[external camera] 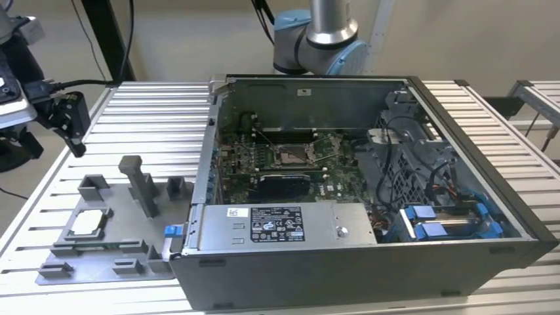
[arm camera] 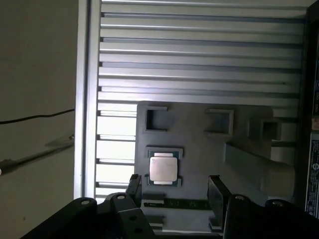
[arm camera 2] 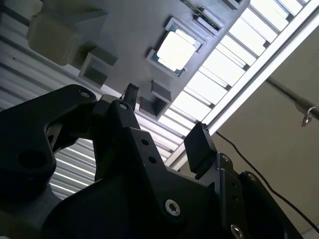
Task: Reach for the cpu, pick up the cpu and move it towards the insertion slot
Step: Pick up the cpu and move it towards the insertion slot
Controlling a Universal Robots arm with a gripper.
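On the grey fixture plate (external camera: pixel 105 261) at the exterior view's left, the cpu (external camera: pixel 90 223) lies flat in its shallow pocket, silvery top up. It is well apart from the insertion slot (external camera: pixel 292 155), which sits on the green board inside the open computer case (external camera: pixel 350 279). The end effector (arm camera: pixel 176 190) hangs above the plate with its fingers spread and nothing between them, clear of the chip.

In the first wrist view the cpu sits nearer one finger than the other. Judging from that, a straight descent could bring that finger down on the chip's top or the pocket rim, tilting it or scraping it instead of bracketing it. The tall post (external camera: pixel 140 187) stands near the pocket and could catch the black finger housing. The case wall rises between plate and slot on the slatted bench (external camera: pixel 149 111), so a low carry risks knocking the chip loose against it.

A white-and-black label (external camera: pixel 275 224) covers the top of the power supply (external camera: pixel 350 226). It carries rows of small marks and print that I cannot make out.
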